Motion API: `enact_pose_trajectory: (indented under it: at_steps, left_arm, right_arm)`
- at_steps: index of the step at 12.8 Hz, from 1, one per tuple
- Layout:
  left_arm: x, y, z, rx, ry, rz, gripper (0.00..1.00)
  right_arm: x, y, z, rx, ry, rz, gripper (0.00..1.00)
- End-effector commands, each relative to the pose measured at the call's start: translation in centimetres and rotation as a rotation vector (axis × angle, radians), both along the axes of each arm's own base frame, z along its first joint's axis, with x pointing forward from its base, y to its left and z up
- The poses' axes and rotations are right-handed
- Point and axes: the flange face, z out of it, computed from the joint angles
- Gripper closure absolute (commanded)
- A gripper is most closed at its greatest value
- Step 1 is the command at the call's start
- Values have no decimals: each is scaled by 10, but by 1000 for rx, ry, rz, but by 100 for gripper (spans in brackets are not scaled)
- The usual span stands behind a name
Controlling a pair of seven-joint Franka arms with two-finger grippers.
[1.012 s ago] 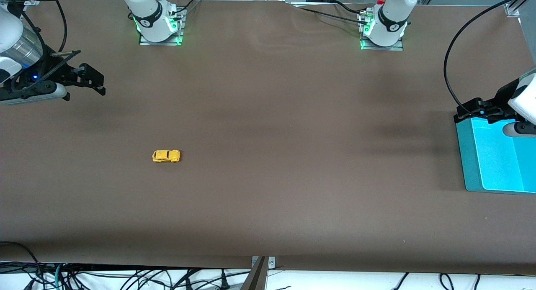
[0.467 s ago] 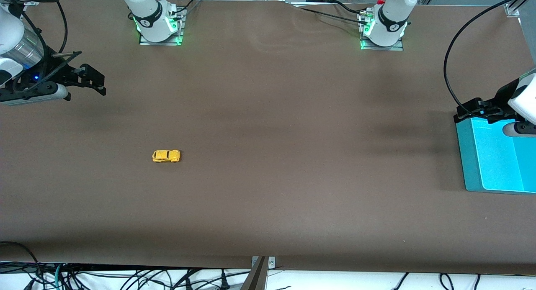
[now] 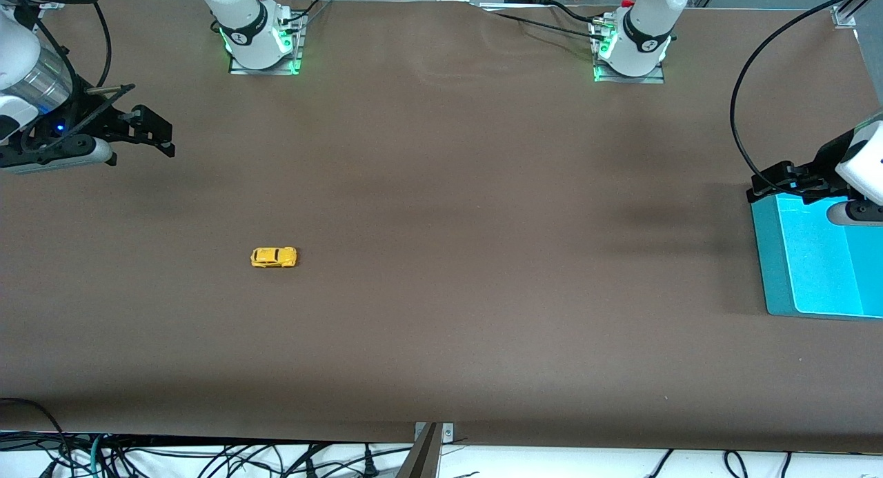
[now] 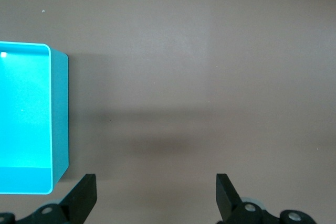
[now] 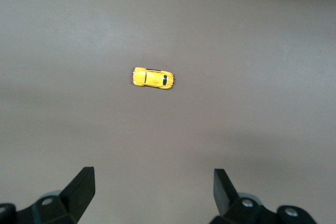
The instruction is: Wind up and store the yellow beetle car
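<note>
No movement; yellow beetle car (image 3: pixel 274 257) on open table (image 3: pixel 441 223)

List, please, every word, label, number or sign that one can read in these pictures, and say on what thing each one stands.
No text can be read in any view.
Yellow beetle car: no lettering visible.
Turquoise bin: plain, no label.
Round dark marks on the two arm bases: too small to read.
Left gripper and right gripper, jaws open: no markings visible.
</note>
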Motion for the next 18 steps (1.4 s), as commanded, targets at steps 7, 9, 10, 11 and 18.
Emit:
enact_pose_trajectory:
  at_steps: [7, 9, 10, 11, 18]
  left_arm:
    - [3, -2, 6, -17, -4, -14, 0]
    - [3, -2, 6, -17, -4, -14, 0]
    - [3, -2, 6, -17, -4, -14, 0]
    - [3, -1, 6, -17, -4, -13, 0]
    - [3, -4, 6, -17, -4, -16, 0]
  right_arm:
    - [-4, -1, -23, 6, 50, 28, 0]
    - [-2, 10, -40, 8, 72, 53, 0]
    - [1, 14, -43, 8, 64, 59, 0]
    - [3, 15, -47, 9, 59, 62, 0]
    - [53, 27, -166, 64, 115, 391, 0]
